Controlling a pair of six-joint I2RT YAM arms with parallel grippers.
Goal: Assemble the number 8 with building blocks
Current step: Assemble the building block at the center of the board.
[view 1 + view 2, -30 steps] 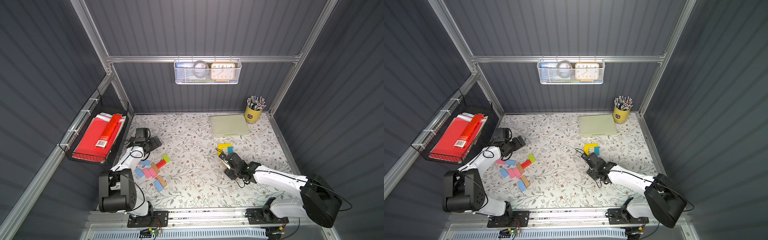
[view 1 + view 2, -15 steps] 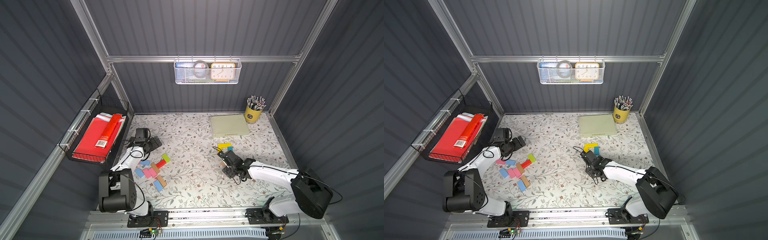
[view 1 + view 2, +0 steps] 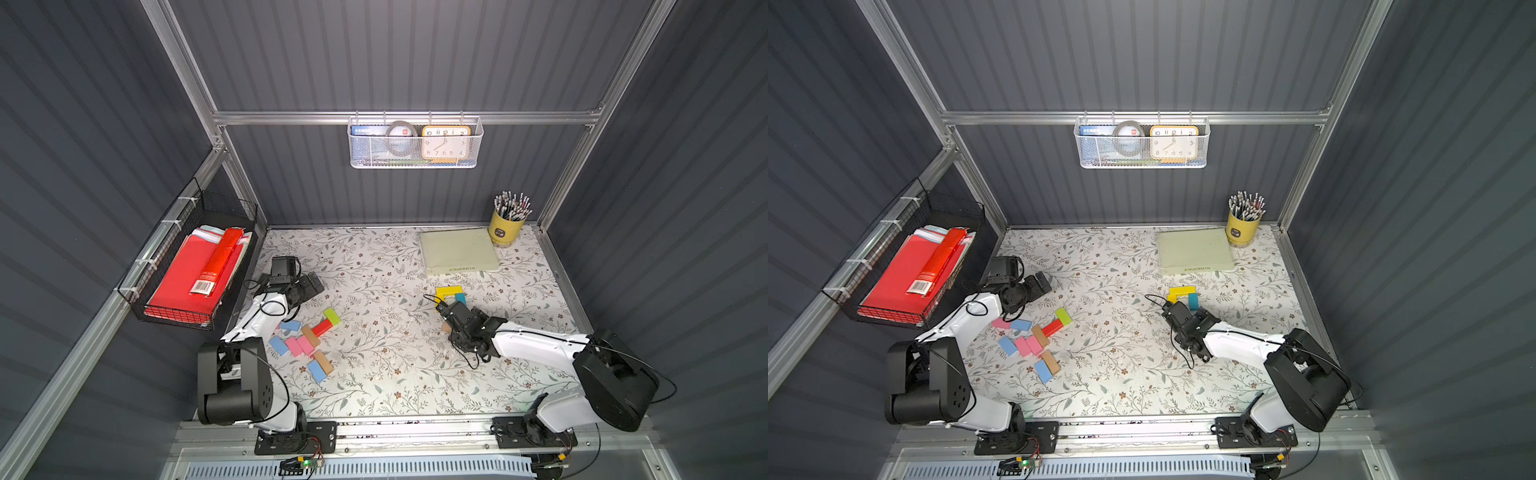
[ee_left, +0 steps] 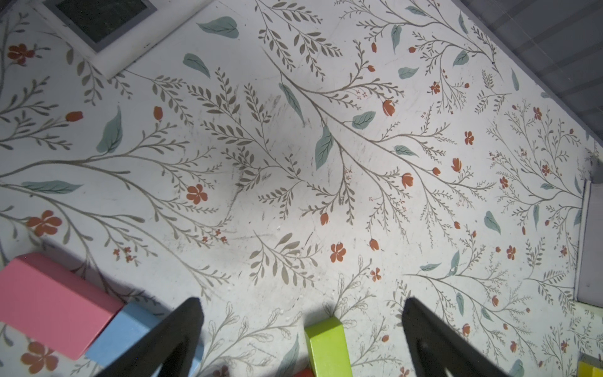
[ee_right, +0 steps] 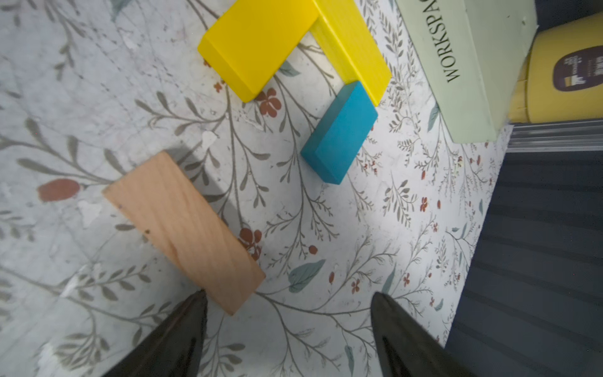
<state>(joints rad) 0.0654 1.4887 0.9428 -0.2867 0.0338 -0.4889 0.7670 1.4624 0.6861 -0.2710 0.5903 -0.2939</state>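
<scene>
Building blocks lie in two groups on the floral table. At the left is a loose pile: green [image 3: 331, 316], red [image 3: 322, 327], tan [image 3: 310, 336], pink [image 3: 299, 345] and blue [image 3: 279, 345] ones. At the right, two yellow blocks [image 5: 257, 49] and a teal block [image 5: 339, 130] form a hook shape. A tan block [image 5: 182, 228] lies flat nearby, its corner at one fingertip of my right gripper [image 5: 288, 303], which is open with nothing between its fingers. My left gripper [image 3: 309, 284] stands open and empty behind the pile; the green block [image 4: 326, 349] shows below its fingers.
A pale green pad [image 3: 457, 251] and a yellow pencil cup [image 3: 505, 228] stand at the back right. A black wire basket [image 3: 208, 324] with red folders hangs on the left wall. A white mesh basket [image 3: 415, 162] with a clock hangs on the back wall.
My right arm has shifted a little toward the back of the table and its jaws have widened slightly. The left arm and the pile have not moved.
</scene>
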